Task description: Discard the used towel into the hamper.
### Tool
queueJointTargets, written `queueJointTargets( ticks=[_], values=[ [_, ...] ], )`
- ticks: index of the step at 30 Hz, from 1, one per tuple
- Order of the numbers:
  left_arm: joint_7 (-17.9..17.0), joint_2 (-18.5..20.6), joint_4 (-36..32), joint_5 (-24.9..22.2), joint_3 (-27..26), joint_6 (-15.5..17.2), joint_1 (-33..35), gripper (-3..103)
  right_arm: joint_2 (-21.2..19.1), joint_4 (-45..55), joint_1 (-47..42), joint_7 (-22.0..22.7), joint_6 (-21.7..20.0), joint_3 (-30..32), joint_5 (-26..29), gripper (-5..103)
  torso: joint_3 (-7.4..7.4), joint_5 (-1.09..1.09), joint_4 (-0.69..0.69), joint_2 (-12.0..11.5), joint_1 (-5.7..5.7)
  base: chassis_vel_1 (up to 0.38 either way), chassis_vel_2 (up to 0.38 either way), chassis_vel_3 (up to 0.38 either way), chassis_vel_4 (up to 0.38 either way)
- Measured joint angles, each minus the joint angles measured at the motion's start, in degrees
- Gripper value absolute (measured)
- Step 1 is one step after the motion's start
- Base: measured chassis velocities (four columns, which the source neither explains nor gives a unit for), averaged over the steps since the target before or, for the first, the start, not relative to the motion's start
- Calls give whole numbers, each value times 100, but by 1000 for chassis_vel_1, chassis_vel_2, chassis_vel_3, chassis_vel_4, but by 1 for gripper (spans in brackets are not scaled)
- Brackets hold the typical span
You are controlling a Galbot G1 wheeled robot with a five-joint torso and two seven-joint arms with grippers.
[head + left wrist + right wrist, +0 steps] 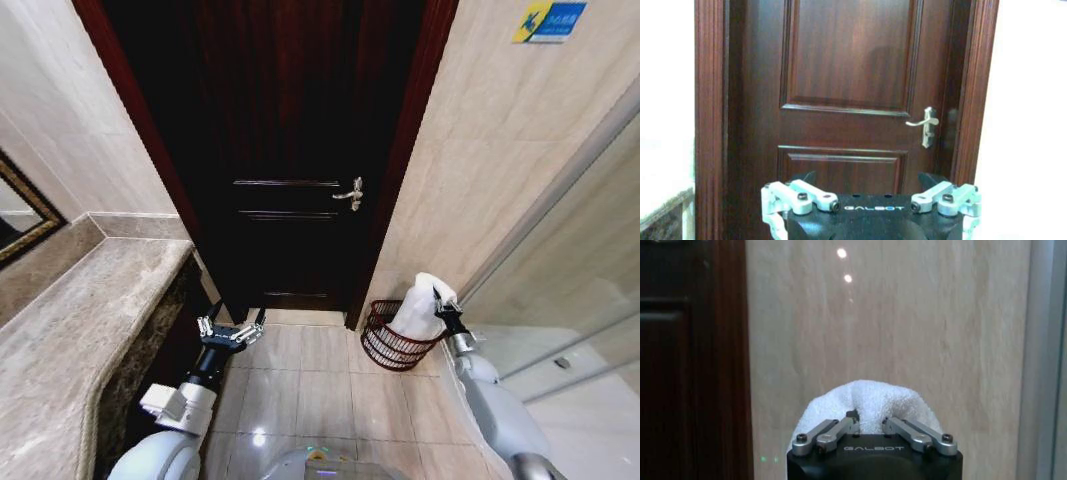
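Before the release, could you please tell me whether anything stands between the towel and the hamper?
Nothing visible does. The right gripper holds the white towel directly over the hamper's open top, its lower end already reaching inside.

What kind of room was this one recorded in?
Most likely a bathroom: a marble counter with a framed mirror above it, tiled walls, a glass partition, and a wire hamper with a white towel over it.

I count two grippers of mine: my left gripper (232, 329) at seven o'clock, my right gripper (440, 302) at four. One white towel (420, 305), one wire hamper (392, 347) at five, one dark door (290, 150) at twelve with one handle (352, 193).
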Motion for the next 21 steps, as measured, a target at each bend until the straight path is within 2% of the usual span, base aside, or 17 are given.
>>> queueJointTargets(
  ticks=[5,7,14,16,18,21],
  values=[
    [0,0,0,0,0,0,0,99,44,-345,185,-2,-141,-22,0,10,0,-2,1,0,0,0,0,0,0],
    [0,0,0,0,0,0,0,99,79,-549,310,49,-443,-69,-7,10,0,-2,0,0,0,0,0,0,0],
    [0,0,0,0,0,0,0,99,106,-1109,733,125,-744,-294,-56,10,0,-2,1,0,0,0,0,0,0],
    [0,0,0,0,0,0,0,99,102,-1205,885,177,-1211,-499,-48,10,0,-2,2,0,0,0,0,0,0],
    [0,0,0,0,0,0,0,99,90,-1179,884,178,-1331,-555,-43,10,0,0,2,0,0,0,0,0,0],
    [0,0,0,0,0,0,0,99,34,-1179,944,106,-1861,-786,-83,10,0,-4,-1,0,0,0,0,0,0]
  ],
)
